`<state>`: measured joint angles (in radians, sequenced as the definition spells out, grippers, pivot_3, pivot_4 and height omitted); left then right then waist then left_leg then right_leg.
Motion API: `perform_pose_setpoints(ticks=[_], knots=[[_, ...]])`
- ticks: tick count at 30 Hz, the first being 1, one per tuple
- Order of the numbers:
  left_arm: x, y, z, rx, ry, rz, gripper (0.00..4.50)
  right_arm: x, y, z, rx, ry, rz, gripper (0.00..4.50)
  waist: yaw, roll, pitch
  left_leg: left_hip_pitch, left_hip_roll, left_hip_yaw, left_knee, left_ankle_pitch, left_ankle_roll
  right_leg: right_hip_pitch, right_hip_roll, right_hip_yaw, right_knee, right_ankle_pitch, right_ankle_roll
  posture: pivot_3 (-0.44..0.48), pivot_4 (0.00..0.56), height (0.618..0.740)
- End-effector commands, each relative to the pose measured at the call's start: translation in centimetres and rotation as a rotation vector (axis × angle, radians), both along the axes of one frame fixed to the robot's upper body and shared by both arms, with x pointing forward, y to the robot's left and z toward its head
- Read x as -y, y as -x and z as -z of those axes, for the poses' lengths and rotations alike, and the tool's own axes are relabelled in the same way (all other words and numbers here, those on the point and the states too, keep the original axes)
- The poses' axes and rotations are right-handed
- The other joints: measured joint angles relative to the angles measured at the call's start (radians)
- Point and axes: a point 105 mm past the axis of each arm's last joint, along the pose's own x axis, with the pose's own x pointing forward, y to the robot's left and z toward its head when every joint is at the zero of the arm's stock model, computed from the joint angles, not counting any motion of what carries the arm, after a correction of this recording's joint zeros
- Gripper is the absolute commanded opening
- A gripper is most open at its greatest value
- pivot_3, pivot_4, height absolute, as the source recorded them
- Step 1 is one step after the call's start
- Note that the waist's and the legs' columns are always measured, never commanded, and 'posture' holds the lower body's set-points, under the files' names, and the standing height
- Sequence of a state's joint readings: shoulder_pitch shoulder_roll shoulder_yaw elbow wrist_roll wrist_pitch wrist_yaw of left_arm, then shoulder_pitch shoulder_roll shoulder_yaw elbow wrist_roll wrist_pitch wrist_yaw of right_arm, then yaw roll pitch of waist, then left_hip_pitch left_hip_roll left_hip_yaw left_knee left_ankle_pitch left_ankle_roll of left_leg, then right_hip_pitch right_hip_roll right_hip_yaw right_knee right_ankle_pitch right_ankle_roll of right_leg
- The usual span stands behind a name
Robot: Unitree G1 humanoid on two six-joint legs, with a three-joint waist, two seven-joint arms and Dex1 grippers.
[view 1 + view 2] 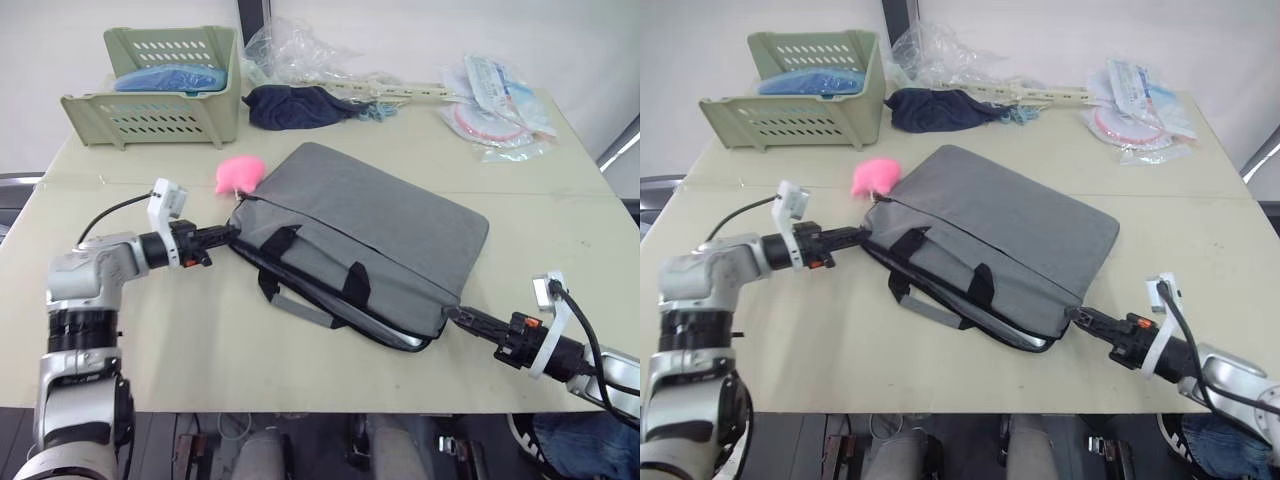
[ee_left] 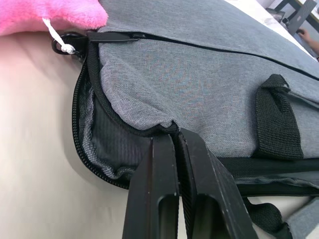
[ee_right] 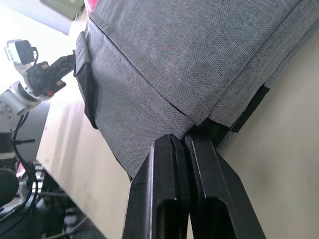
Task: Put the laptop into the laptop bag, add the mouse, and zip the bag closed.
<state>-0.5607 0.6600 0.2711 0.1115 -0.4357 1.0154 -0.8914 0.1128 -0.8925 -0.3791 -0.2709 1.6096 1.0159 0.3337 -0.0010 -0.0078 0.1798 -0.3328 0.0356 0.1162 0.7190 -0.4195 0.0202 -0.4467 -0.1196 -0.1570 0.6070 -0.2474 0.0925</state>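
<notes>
- Left eye view: the grey laptop bag (image 1: pixel 370 235) is laid diagonally on the beige table (image 1: pixel 200 340), its long near edge gaping; a silvery edge, probably the laptop (image 1: pixel 405 341), is glimpsed inside near the right corner. A green slotted basket (image 1: pixel 160 85) holding a blue bundle (image 1: pixel 170 77) is set at the far left. A pink plush charm (image 1: pixel 240 174) lies just beside the bag's left corner.
- Right eye view: the left gripper (image 1: pixel 862 236) is placed at the bag's left corner, the right gripper (image 1: pixel 1080 318) at its near right corner.
- Left wrist view: the fingers are pressed together, pinching the bag's fabric edge beside the unzipped corner.
- Right wrist view: the fingers are closed on the bag's corner seam.
</notes>
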Motion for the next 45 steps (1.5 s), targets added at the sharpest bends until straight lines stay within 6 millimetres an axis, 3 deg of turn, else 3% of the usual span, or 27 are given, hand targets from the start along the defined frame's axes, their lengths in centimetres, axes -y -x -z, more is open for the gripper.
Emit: perform_pose_setpoints(ticks=[1, 5, 12, 15, 20, 21, 22, 26, 30, 36, 38, 39, 41, 45], knots=[[-0.1, 2.9, -1.2, -0.009, -0.020, 0.021, 0.00, 1.2, -0.6, -1.6, 0.058, 0.000, 0.002, 0.10, 0.002, 0.000, 0.000, 0.000, 0.000, 0.000, 0.000, 0.000, 0.000, 0.000, 0.000, 0.000, 0.000, 0.000, 0.000, 0.000, 0.150, 0.740], [0.2, 5.7, -0.8, -0.080, -0.015, 0.048, 0.00, 1.7, -1.0, -1.6, 0.053, 0.002, -0.006, 0.10, 0.007, 0.000, 0.000, 0.000, 0.000, 0.000, 0.001, 0.000, 0.000, 0.000, 0.000, 0.000, 0.000, 0.000, 0.000, 0.000, 0.150, 0.740], [0.2, 7.4, -0.1, -0.094, -0.028, 0.020, 0.00, 2.3, -1.2, -0.9, 0.051, 0.044, -0.007, 0.10, 0.025, 0.000, 0.000, 0.000, 0.000, 0.001, 0.001, 0.000, -0.001, 0.000, 0.000, 0.002, 0.000, 0.000, 0.000, 0.000, 0.150, 0.740], [-0.5, 8.2, -0.1, -0.099, -0.042, 0.042, 0.84, 2.7, -1.2, -0.9, 0.059, 0.042, 0.005, 0.97, 0.025, 0.000, 0.000, 0.000, -0.001, 0.001, 0.001, 0.000, -0.001, 0.000, 0.000, 0.002, 0.000, 0.000, 0.000, 0.000, 0.150, 0.740], [-3.6, 8.0, -1.5, -0.076, -0.085, 0.020, 3.51, 4.0, -0.5, -0.7, 0.056, 0.104, 0.018, 3.64, 0.029, 0.001, -0.001, 0.000, -0.001, 0.001, 0.001, 0.000, -0.001, 0.000, 0.000, 0.001, 0.001, 0.000, -0.001, 0.000, 0.150, 0.740], [-4.1, 7.8, -1.8, -0.065, -0.092, 0.020, 3.92, 4.1, -0.4, -0.6, 0.055, 0.109, 0.018, 4.00, 0.028, 0.002, -0.001, 0.000, -0.001, 0.001, 0.001, 0.000, -0.001, 0.000, 0.000, 0.001, 0.000, 0.000, -0.001, 0.000, 0.150, 0.740], [-4.4, 7.5, -2.0, -0.053, -0.096, 0.020, 4.34, 4.1, -0.3, -0.6, 0.054, 0.103, 0.019, 4.01, 0.028, 0.002, -0.001, 0.000, -0.001, 0.001, 0.001, -0.001, -0.001, 0.000, 0.000, 0.001, 0.001, 0.000, -0.001, 0.000, 0.150, 0.740], [-4.9, 5.9, -1.7, -0.045, -0.098, 0.014, 4.34, 3.9, -0.5, -0.8, 0.058, 0.080, 0.019, 4.01, 0.026, 0.003, -0.002, 0.001, -0.001, 0.002, 0.001, -0.001, -0.001, 0.000, 0.000, 0.002, 0.001, 0.000, -0.001, 0.000, 0.150, 0.740], [-3.9, 3.3, -0.1, -0.033, -0.095, -0.006, 4.34, 2.5, -0.8, -0.3, 0.049, 0.066, -0.011, 4.01, 0.027, 0.003, -0.002, 0.001, -0.001, 0.002, 0.001, -0.001, -0.001, 0.001, 0.000, 0.002, 0.001, 0.000, -0.001, 0.000, 0.150, 0.740], [-2.9, 2.0, 1.8, -0.045, -0.108, 0.002, 4.34, 1.2, -1.0, 0.3, 0.044, 0.059, -0.036, 4.01, 0.024, 0.003, -0.002, 0.001, -0.001, 0.002, 0.000, -0.001, -0.001, 0.000, 0.001, 0.001, 0.001, 0.000, -0.001, 0.000, 0.150, 0.740], [-2.8, 2.0, 2.0, -0.055, -0.106, 0.005, 4.37, 0.9, -1.0, 0.4, 0.046, 0.055, -0.036, 3.51, 0.023, 0.003, -0.002, 0.001, -0.001, 0.002, 0.000, -0.001, -0.001, 0.000, 0.001, 0.001, 0.001, 0.000, -0.001, 0.000, 0.150, 0.740], [-2.7, 2.1, 2.1, -0.056, -0.102, 0.014, 3.96, 0.7, -0.9, 0.3, 0.050, 0.040, -0.045, 3.06, 0.023, 0.003, -0.002, 0.001, -0.001, 0.003, 0.000, -0.001, -0.001, 0.000, 0.001, 0.001, 0.001, 0.000, -0.001, 0.000, 0.150, 0.740], [-2.4, 2.3, 1.9, -0.056, -0.091, 0.029, 3.55, 0.4, -0.8, 0.1, 0.055, 0.027, -0.054, 2.22, 0.023, 0.003, -0.002, 0.001, -0.001, 0.003, 0.001, -0.001, -0.001, 0.000, 0.001, 0.002, 0.002, 0.000, -0.001, 0.000, 0.150, 0.740], [-1.7, 3.1, 1.4, -0.058, -0.054, 0.080, 1.56, 0.1, -0.8, 0.1, 0.060, 0.003, -0.054, 0.23, 0.023, 0.003, -0.002, 0.001, -0.001, 0.002, 0.001, -0.001, -0.001, 0.000, 0.001, 0.002, 0.002, 0.000, -0.001, 0.000, 0.150, 0.740]])
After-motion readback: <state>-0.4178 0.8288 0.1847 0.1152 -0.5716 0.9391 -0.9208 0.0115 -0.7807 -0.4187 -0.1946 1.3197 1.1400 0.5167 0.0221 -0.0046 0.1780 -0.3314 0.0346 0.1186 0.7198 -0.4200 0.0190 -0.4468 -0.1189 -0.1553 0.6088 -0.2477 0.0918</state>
